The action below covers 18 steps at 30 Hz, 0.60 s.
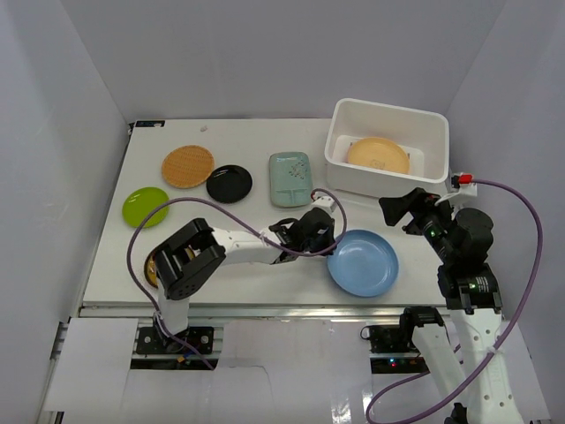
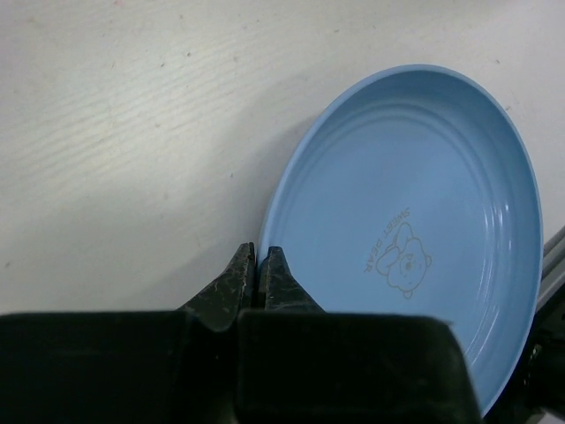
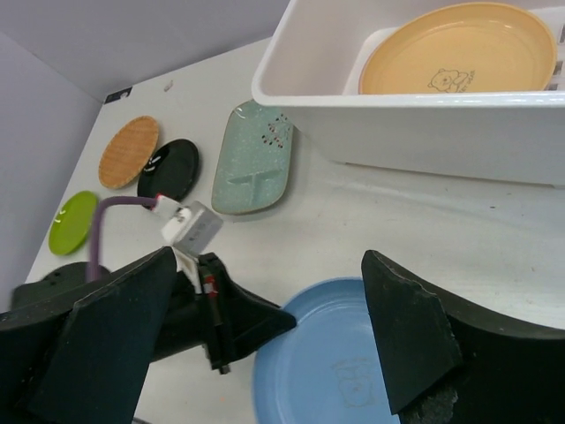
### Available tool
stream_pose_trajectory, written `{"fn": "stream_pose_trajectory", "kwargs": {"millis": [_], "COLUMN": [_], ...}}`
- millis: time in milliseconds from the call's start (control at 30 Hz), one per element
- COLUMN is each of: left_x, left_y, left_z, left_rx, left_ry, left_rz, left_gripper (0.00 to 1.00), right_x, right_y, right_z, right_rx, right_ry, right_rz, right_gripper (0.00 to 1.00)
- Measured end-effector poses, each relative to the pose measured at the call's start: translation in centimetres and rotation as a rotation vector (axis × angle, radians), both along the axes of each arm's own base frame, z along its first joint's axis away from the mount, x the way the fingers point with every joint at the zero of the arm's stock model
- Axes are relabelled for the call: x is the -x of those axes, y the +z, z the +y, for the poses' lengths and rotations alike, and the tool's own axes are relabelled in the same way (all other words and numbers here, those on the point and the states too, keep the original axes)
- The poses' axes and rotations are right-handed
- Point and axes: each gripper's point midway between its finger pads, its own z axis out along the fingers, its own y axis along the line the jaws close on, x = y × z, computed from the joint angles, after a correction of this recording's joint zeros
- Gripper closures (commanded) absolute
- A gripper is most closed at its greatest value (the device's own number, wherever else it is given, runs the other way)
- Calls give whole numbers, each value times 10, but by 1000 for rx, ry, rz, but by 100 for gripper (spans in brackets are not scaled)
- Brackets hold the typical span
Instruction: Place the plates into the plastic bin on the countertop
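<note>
Two grippers: left gripper (image 2: 258, 258) and right gripper (image 1: 402, 210), the left low over the near half of the countertop (image 1: 256, 141), the right higher up.
Left gripper: fingers pressed together on the left rim of the blue plate (image 2: 415, 230), one finger outside the rim and one inside it.
Right gripper: jaws spread wide, holding nothing, hanging just in front of the plastic bin (image 1: 388, 110) and beyond the blue plate's right edge.
Blue plate: held by the left gripper just above the countertop near its front edge, between the two grippers, with a bear print in its well.
Middle row, left to right: lime green plate (image 1: 145, 206), orange-brown plate (image 1: 187, 166), black plate (image 1: 229, 184) and teal rectangular plate (image 1: 290, 178), all lying apart from the bin.
Plastic bin: stood at the far right corner, with a tan plate (image 1: 378, 155) lying inside.
Room: plain pale walls (image 1: 265, 53) stood behind the countertop and on both sides.
</note>
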Motion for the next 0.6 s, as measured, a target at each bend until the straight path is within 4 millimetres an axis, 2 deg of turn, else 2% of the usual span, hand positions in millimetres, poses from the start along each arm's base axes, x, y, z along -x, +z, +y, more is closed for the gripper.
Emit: {"fn": "stream_pose_trajectory", "kwargs": {"millis": [100, 167, 333, 400, 467, 533, 567, 600], "left_x": [8, 14, 7, 3, 5, 10, 11, 11], "left_y": [17, 33, 102, 128, 143, 142, 141, 140], "left_z": [23, 40, 85, 102, 115, 123, 125, 125], "left_rx": [9, 32, 146, 195, 210, 194, 193, 191], "left_ry": [8, 15, 78, 110, 117, 116, 116, 114], "left_rz": [-13, -24, -100, -140, -169, -167, -163, -161], "left_gripper": [100, 100, 100, 100, 100, 100, 100, 100], "right_x": [0, -1, 4, 10, 16, 19, 22, 26], "right_y": [-11, -25, -92, -113, -118, -111, -110, -109], "right_z": [1, 6, 21, 28, 39, 54, 61, 71], "right_rx": [25, 37, 29, 17, -9, -20, -21, -18], "right_ry": [19, 51, 157, 200, 259, 338, 370, 414], "right_rz": [31, 69, 257, 323, 344, 318, 313, 311], "right_gripper": [2, 7, 10, 10, 10, 4, 5, 38]}}
